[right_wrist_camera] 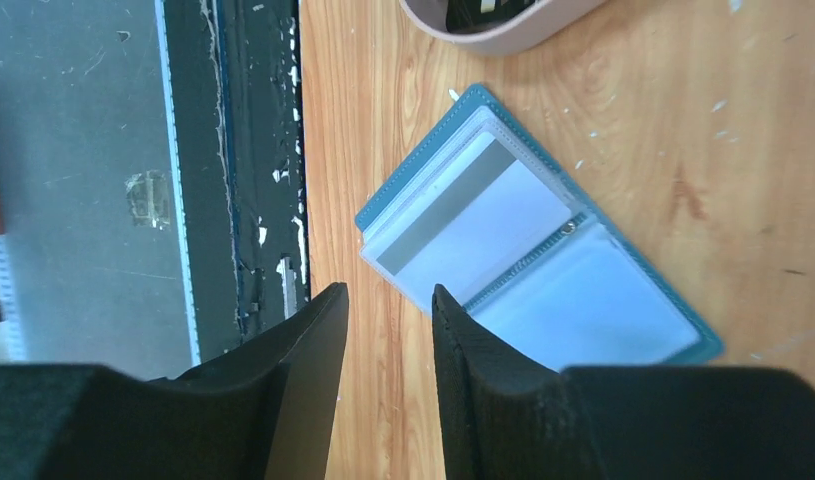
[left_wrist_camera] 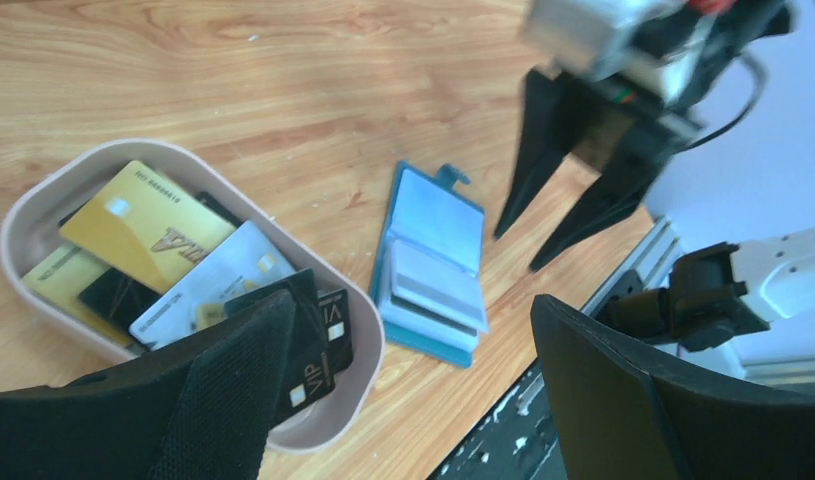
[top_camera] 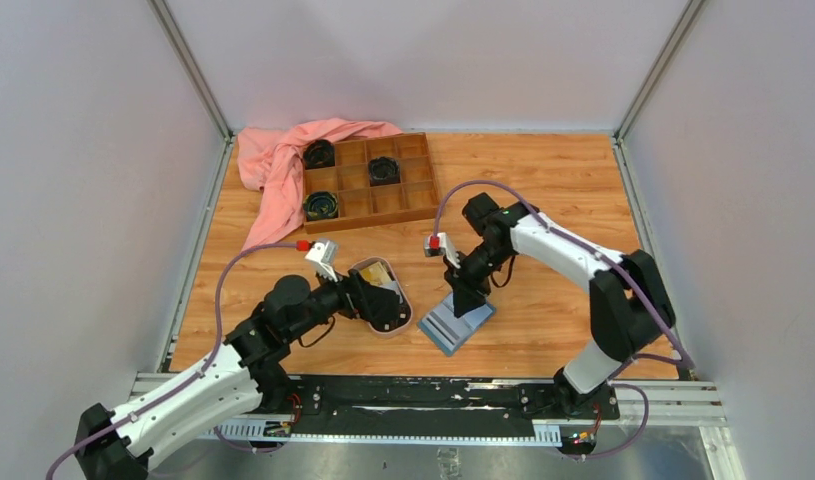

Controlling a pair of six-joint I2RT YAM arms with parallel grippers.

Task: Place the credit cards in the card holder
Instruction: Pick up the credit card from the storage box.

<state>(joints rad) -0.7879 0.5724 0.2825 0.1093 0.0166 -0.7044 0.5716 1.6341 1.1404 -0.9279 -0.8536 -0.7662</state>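
Looking down from the top external view first: your left gripper (top_camera: pixel 381 302) hangs over the pink dish (top_camera: pixel 408 320), which sits near the front edge of the table (top_camera: pixel 553 180). The credit cards (top_camera: pixel 377 273) lie in that dish. The card holder (top_camera: pixel 455 326) lies opened flat on the wood just right of the dish, apart from it. Your right gripper (top_camera: pixel 470 298) points down at the holder's far end; from this angle you cannot tell whether they touch. At the back stands a wooden tray (top_camera: pixel 430 172) with a pink cloth (top_camera: pixel 273 170) draped over its left corner. Left wrist view: the left fingers (left_wrist_camera: pixel 223 400) stand wide apart with nothing between them, above the near rim of the dish. In the dish, a gold card (left_wrist_camera: pixel 148 225) overlaps a pale card (left_wrist_camera: pixel 218 285), and a black card (left_wrist_camera: pixel 308 340) leans at the near side. The blue holder lies beside the dish, its pale sleeves facing up and its snap tab pointing away. Beyond it, the right arm's two prongs are spread. Right wrist view: the right fingers (right_wrist_camera: pixel 303 380) are parted by a narrow gap and grip nothing. They are over bare wood just off the holder's edge. One clear sleeve holds a pale card with a grey stripe (right_wrist_camera: pixel 453 215). The dish rim shows at the top edge.
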